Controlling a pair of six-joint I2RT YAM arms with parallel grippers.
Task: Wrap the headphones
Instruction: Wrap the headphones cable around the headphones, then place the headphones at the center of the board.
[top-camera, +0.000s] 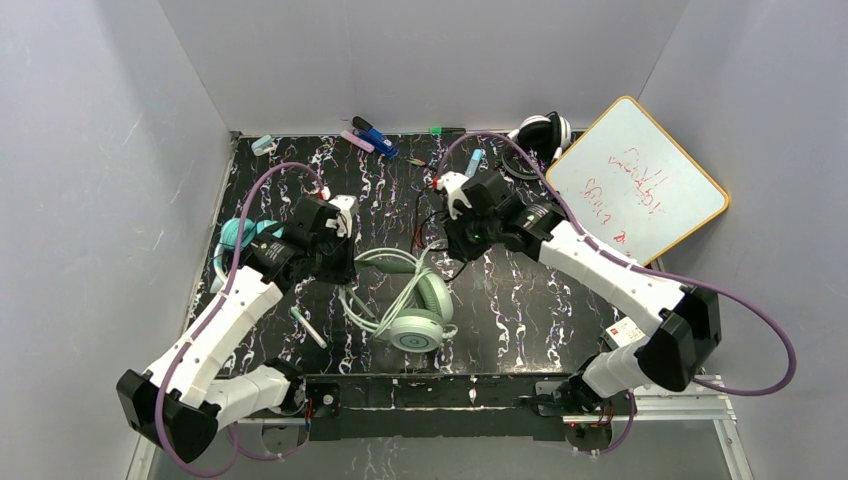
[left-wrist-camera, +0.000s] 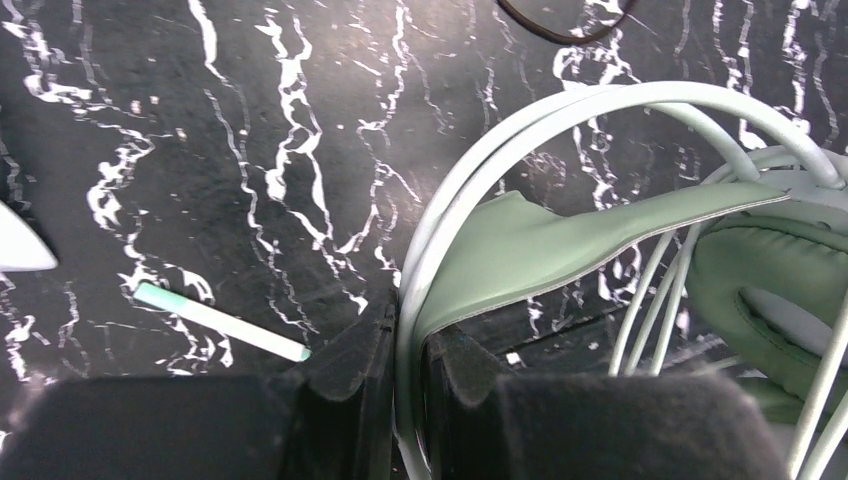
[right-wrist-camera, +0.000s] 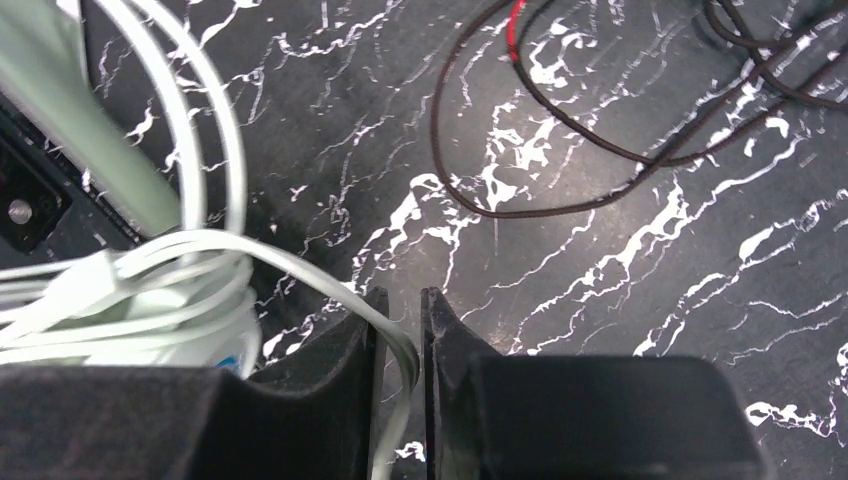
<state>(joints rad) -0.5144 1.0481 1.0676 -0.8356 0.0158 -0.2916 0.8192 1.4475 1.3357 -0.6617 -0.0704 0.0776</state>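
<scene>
The mint-green headphones (top-camera: 418, 318) hang above the middle of the black marble table. My left gripper (top-camera: 345, 270) (left-wrist-camera: 410, 320) is shut on their pale headband (left-wrist-camera: 560, 240). The pale cable (right-wrist-camera: 300, 265) is looped in several turns round the headset, and one strand runs down between the fingers of my right gripper (top-camera: 455, 245) (right-wrist-camera: 398, 300). Those jaws stand a little apart, wider than the strand. The teal headphones (top-camera: 240, 232) sit behind my left arm. The black-and-white headphones (top-camera: 545, 130) rest at the back right, their thin black cable (right-wrist-camera: 560, 185) trailing across the table.
A whiteboard (top-camera: 635, 185) leans at the back right. Markers and small items (top-camera: 372, 135) lie along the back edge. A pale green pen (top-camera: 308, 327) (left-wrist-camera: 220, 322) lies left of the mint headset. Grey walls enclose the table on three sides.
</scene>
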